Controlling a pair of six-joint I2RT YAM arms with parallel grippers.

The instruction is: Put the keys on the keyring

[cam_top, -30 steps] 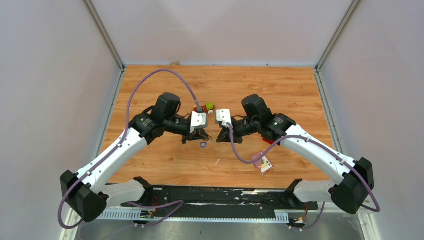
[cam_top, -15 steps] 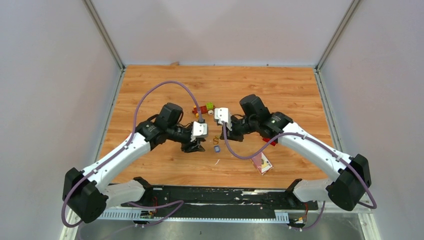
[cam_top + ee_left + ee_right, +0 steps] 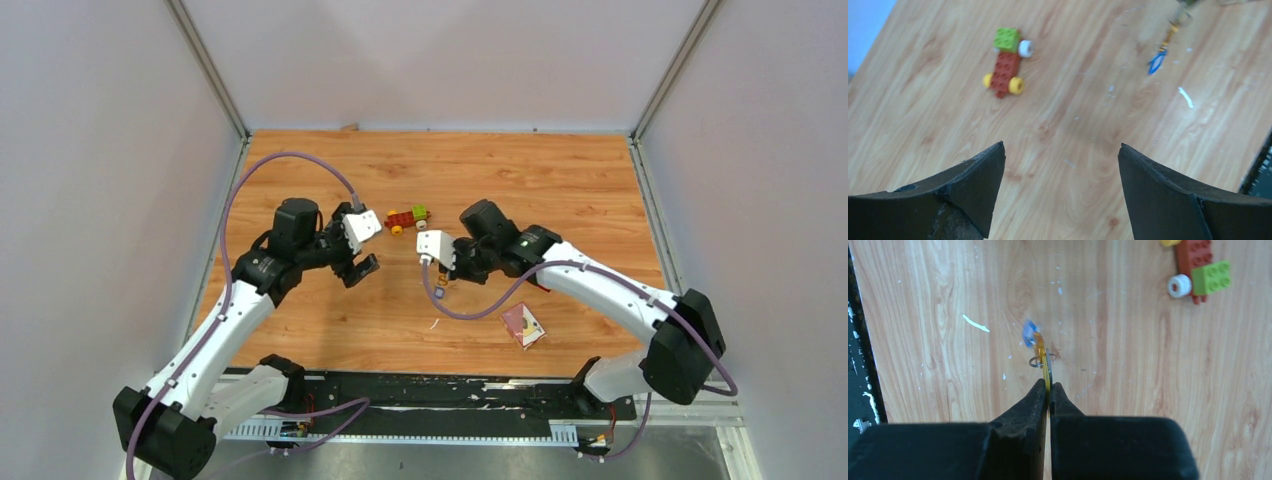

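Observation:
My right gripper [image 3: 1048,385] is shut on the yellow-orange key [image 3: 1047,371], seen edge-on between its fingertips. A thin wire keyring [image 3: 1040,361] sits just beyond them, and the blurred blue key [image 3: 1029,333] dangles off it above the wood. In the left wrist view the same cluster hangs at the top right, blue key [image 3: 1156,61] lowest. In the top view it is a small speck [image 3: 441,283] under the right gripper [image 3: 438,274]. My left gripper [image 3: 1061,145] is open and empty, off to the left [image 3: 358,268], apart from the keys.
A red-and-green toy car [image 3: 407,217] lies on the wooden table behind the grippers, also in the left wrist view [image 3: 1007,62]. A pink card [image 3: 523,325] lies near the front right. A white scrap [image 3: 435,323] lies near the front edge.
My left gripper opened, let go and pulled back to the left. The blue key now hangs from the cluster in my right gripper, which shifted lower.

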